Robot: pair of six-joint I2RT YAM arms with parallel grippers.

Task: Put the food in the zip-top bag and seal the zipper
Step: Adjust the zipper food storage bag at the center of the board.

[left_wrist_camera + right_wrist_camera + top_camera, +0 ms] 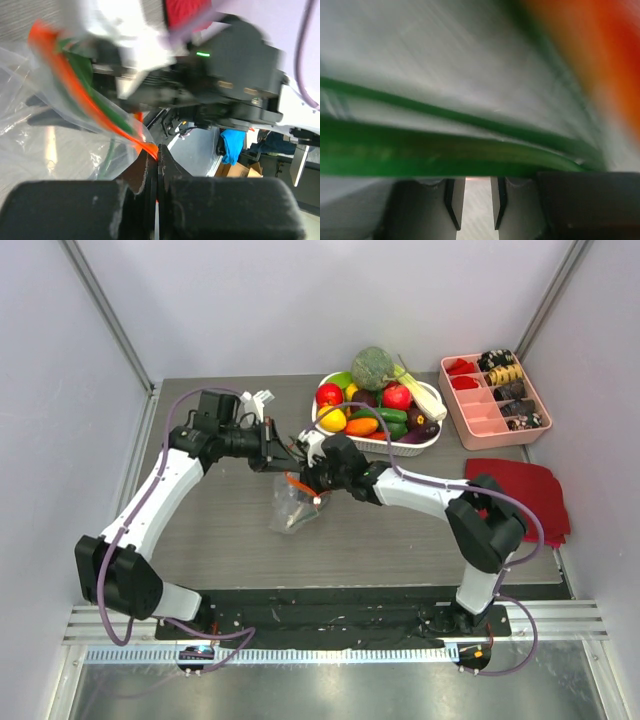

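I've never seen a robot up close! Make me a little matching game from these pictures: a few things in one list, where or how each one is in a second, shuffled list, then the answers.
Things:
1. left claw
2. zip-top bag
3. food
4. dark red cloth

Place or state:
A. piled in the white basket at the back
B. pinched shut on the orange zipper
C. lying flat at the far right
D. clear and crinkled, in the middle

Pairs: 1-B, 2-D, 3-A, 4-C
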